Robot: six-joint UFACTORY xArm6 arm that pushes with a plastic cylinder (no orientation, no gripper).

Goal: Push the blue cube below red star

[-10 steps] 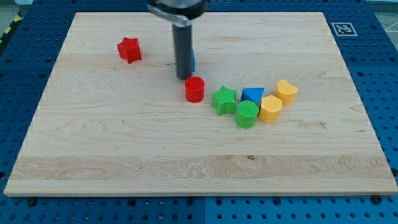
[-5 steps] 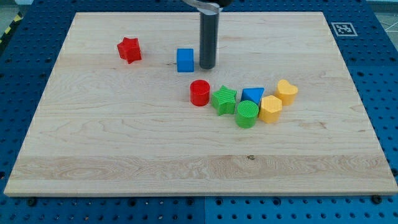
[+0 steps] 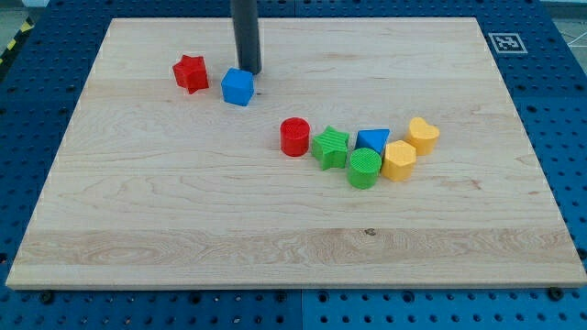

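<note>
My tip [image 3: 249,71] (a bare rod, no pincer to open or close) stands just beyond the blue cube [image 3: 238,87] on its far-right side, the cube sitting toward the desk's far-left corner, just right of the red star [image 3: 191,73], so pushing toward the near-left looks right.

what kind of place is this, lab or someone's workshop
Most likely a robotics lab bench: a wooden board with small coloured blocks lies on a blue perforated table, a printed marker tag sits at its corner, and my tip is beside the blue cube.
</note>
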